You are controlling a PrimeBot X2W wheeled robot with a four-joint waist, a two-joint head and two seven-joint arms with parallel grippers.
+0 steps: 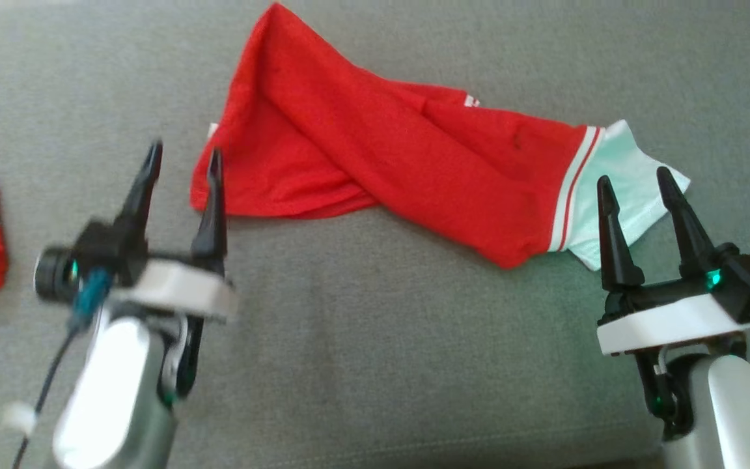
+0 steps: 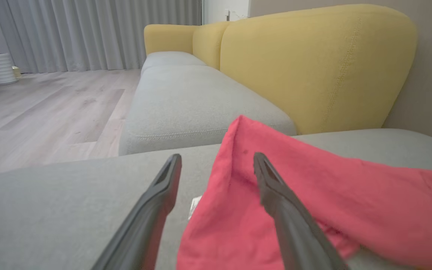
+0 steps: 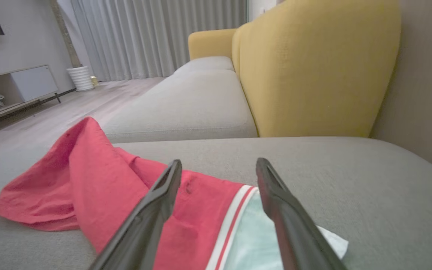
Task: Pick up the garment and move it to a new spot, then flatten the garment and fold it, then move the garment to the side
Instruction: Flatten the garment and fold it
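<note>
The garment (image 1: 375,150) lies twisted across the middle of the sofa (image 1: 375,339) seat, not flat or folded. Your left tool (image 1: 184,151) and right tool (image 1: 633,177) sit at its ends, both released and empty. I think flattening, folding and moving it aside are all left to do.

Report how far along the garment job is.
Done, apparently: the red garment lies on the grey cushion, so the first move looks finished. In hand: nothing; the left gripper and right gripper stand open at its two ends, gripping no cloth. Left: it is twisted and bunched, not flat, so flattening, folding and moving it aside all remain.
</note>
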